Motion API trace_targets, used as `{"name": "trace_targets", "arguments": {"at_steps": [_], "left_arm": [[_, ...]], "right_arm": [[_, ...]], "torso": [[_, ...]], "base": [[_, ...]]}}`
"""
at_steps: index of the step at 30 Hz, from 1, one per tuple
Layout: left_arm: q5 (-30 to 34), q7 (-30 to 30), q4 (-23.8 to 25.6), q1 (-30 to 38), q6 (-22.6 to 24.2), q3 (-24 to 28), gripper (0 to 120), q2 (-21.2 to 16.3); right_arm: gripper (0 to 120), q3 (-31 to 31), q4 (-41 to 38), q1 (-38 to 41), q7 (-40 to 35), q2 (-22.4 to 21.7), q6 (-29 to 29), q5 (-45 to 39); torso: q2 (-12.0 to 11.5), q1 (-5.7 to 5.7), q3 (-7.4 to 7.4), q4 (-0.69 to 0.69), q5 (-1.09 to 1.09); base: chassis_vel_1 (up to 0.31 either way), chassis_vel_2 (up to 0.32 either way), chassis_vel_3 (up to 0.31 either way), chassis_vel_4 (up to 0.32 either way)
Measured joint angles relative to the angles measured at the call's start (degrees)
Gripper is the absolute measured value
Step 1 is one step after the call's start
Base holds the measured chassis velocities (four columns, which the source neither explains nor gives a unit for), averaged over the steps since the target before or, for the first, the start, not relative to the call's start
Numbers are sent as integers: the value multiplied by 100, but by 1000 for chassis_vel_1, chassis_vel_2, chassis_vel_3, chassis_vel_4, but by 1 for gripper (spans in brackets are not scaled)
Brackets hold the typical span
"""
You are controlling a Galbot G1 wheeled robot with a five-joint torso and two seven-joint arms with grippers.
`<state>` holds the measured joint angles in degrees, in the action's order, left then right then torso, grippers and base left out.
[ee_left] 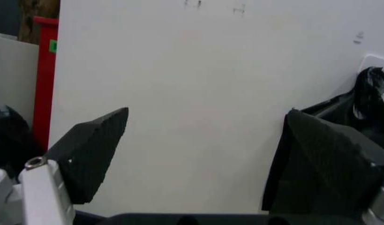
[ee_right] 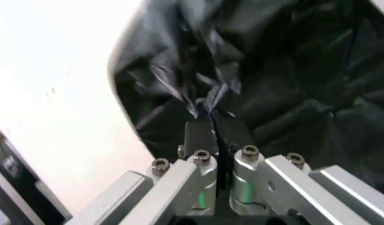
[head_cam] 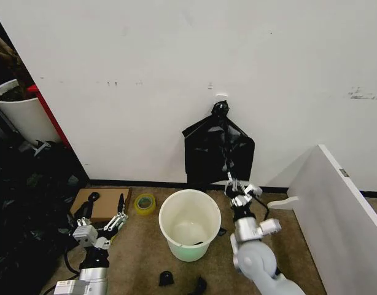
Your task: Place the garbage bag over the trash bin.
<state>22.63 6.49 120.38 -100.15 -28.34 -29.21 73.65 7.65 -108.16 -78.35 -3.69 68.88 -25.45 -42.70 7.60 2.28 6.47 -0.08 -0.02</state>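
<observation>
The garbage bag [head_cam: 218, 149] hangs flat against the far wall from a hook [head_cam: 221, 98], above and just right of the trash bin [head_cam: 190, 224] on the near floor. The right gripper [head_cam: 229, 176] reaches up to the bag's lower edge, its fingers [ee_right: 201, 133] closed on a pinch of film. Judged best: draw the film off gently and avoid tearing. The left gripper [head_cam: 121, 213] waits spread wide and empty, near left.
</observation>
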Motion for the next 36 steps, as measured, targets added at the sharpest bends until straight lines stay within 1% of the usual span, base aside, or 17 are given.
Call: {"name": "trace_targets", "arguments": {"at_steps": [2, 4, 7, 11, 22, 24, 30, 32, 36], "left_arm": [[11, 0, 9, 23, 24, -5, 100, -12], [36, 0, 39, 80, 80, -16, 100, -44], [57, 0, 77, 184, 154, -19, 100, -122], [57, -3, 108, 254, 202, -7, 100, -167], [57, -14, 88, 266, 192, -22, 100, -154], [60, -14, 88, 268, 191, -24, 100, -153], [64, -24, 70, 314, 195, -6, 100, -141], [64, -26, 68, 321, 197, -2, 100, -139], [62, -31, 65, 338, 216, 9, 100, -133]], "right_arm": [[0, -51, -41, -106, -62, -70, -52, 79], [0, -181, -144, -338, -198, -233, -143, 247], [0, -328, -225, -585, -409, -411, -383, 664], [0, -406, -235, -652, -542, -464, -507, 1000], [0, -892, -136, -963, -1282, -604, -470, 2070], [0, -908, -117, -987, -1309, -609, -476, 2156], [0, -889, -9, -1134, -1547, -669, -509, 2837], [0, -871, 12, -1144, -1581, -678, -508, 2911], [0, -681, 212, -1156, -1581, -707, -577, 3344]], "torso": [[0, 0, 0, 0, 0], [0, 0, 0, -1, 0], [0, 0, 0, -1, -1], [0, 0, 0, -1, -1], [0, 0, 0, 0, -1], [0, 0, 0, -1, -1], [0, 0, 0, 0, -1], [0, 0, 0, -1, -1], [0, 1, 0, -1, 0]], "base": [[0, 0, 0, 0], [0, 0, 0, 0], [0, 0, 0, 0], [0, 0, 0, 0], [0, 0, 0, 0], [0, 0, 0, 0], [0, 0, 0, 0], [0, 0, 0, 0], [0, 0, 0, 0]]}}
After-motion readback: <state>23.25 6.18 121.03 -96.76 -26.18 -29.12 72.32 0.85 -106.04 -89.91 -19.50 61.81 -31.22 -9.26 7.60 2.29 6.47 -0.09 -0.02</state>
